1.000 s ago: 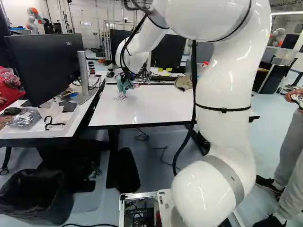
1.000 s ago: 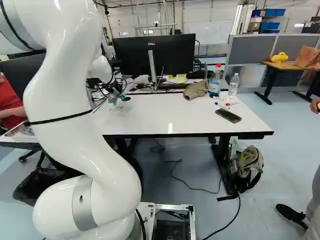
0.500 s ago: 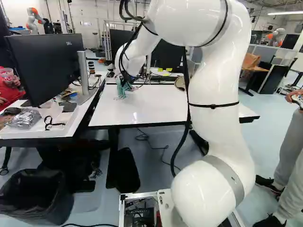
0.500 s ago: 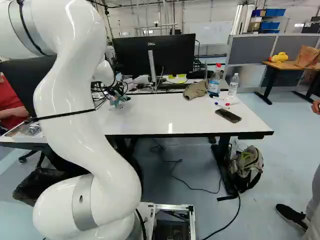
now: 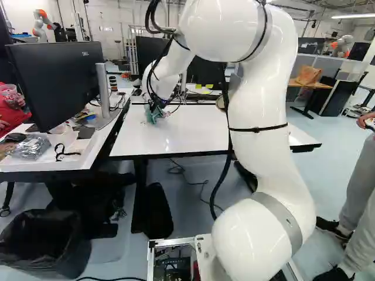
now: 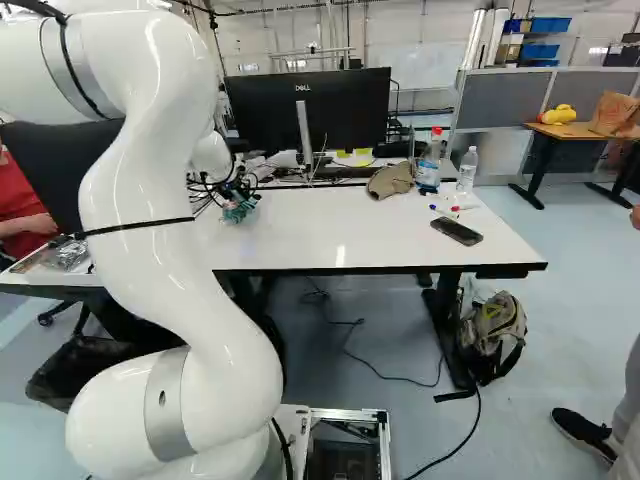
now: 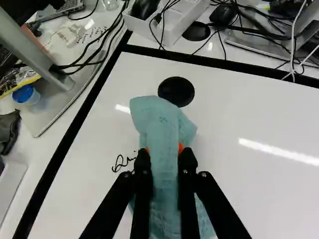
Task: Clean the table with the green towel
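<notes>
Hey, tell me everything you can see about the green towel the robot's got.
The pale blue-green cloth towel looks thin and creased, with a small mark near one end. Its middle is bunched into a narrow fold, pinched between the orange pads of the black two-fingered pincer. One end sticks out ahead, close to a round black disc; the rest spreads under the fingers, apparently onto the glossy white tabletop, beside black handwriting.

Arm point(image 5: 262, 152) arched forward | wrist point(image 5: 162, 86) low, angled down | fingers point(image 7: 143, 172) closed in a grip
</notes>
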### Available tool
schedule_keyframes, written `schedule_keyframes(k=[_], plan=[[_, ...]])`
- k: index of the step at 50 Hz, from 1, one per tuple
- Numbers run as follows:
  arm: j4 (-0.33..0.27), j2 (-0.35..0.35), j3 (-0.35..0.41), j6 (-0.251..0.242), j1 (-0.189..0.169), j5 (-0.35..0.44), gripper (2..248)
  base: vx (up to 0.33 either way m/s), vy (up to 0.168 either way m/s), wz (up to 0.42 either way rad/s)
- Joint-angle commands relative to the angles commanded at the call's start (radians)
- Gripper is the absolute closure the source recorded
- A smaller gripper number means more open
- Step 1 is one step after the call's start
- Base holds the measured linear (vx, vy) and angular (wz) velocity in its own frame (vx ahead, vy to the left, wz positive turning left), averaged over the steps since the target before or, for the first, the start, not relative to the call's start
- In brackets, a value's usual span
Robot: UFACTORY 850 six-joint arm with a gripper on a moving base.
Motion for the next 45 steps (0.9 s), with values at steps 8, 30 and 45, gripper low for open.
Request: schedule_keyframes(k=[8,30,45], plan=[[0.000,0.000,0.000,0.000,0.000,0.000,191,0.000,0.000,0.000],[0.000,0.000,0.000,0.000,0.000,-0.021,191,0.000,0.000,0.000],[0.000,0.000,0.000,0.000,0.000,-0.062,191,0.000,0.000,0.000]])
